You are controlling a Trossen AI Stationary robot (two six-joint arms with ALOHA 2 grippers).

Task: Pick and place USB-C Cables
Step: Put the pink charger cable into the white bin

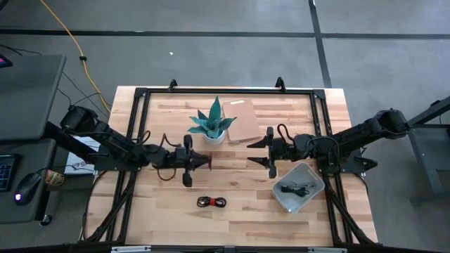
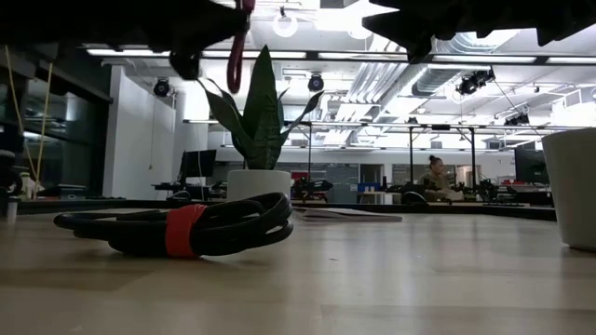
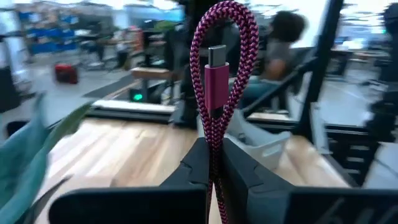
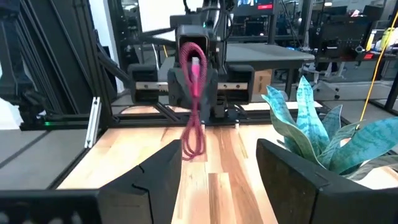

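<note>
the red-and-black cable lies nearest on the surface, while above mid-surface the left tool is clamped on the pink-magenta cable, facing the right tool with fingers spread, so a handover seems in hand, next closing on the loop toward the grey tray.

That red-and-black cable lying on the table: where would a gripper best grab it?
Probably from straight above, across the red-and-black cable at its red band, where the loops are bunched tight. It lies flat and apart from the plant and tray, so the top is open.
</note>
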